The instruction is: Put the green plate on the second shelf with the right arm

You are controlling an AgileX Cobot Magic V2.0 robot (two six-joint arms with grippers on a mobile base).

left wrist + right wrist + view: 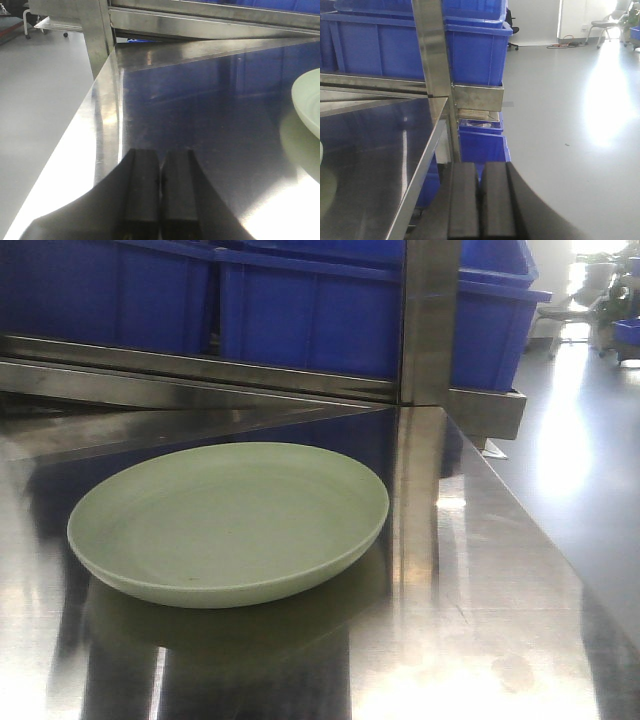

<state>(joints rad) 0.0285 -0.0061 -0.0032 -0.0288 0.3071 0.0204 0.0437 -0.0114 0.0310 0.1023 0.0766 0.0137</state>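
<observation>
Front view low, close to green plate (230,525); both wrist views flank it, facing along shelf (200,100).

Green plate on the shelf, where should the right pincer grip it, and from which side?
Probably the raised rim at the right edge of the green plate, approached low from the open right side of the shelf. The plate lies flat, too wide to span, but its wall flares up off the steel, leaving room under the lip. The right pincer is shut; open it first.
</observation>
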